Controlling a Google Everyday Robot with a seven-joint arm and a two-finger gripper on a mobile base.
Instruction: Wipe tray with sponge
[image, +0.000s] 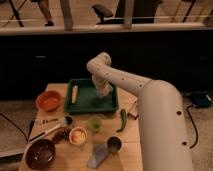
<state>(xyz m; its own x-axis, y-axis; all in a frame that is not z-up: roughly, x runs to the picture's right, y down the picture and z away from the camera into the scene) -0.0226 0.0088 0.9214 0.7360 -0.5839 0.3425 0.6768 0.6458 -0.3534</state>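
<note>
The dark green tray (85, 104) sits at the back of the wooden table. A yellow corn cob (74, 93) lies along its left side. My arm reaches down from the right, and my gripper (103, 93) is over the tray's right half, some way above its floor. I cannot make out the sponge under the gripper; the wrist hides that spot.
An orange bowl (48, 100) stands left of the tray. In front are brushes (47, 125), a small green cup (95, 122), a green pepper (123, 120), a small bowl (78, 135), a dark bowl (41, 152), a metal cup (114, 144) and a grey-blue oblong piece (98, 155).
</note>
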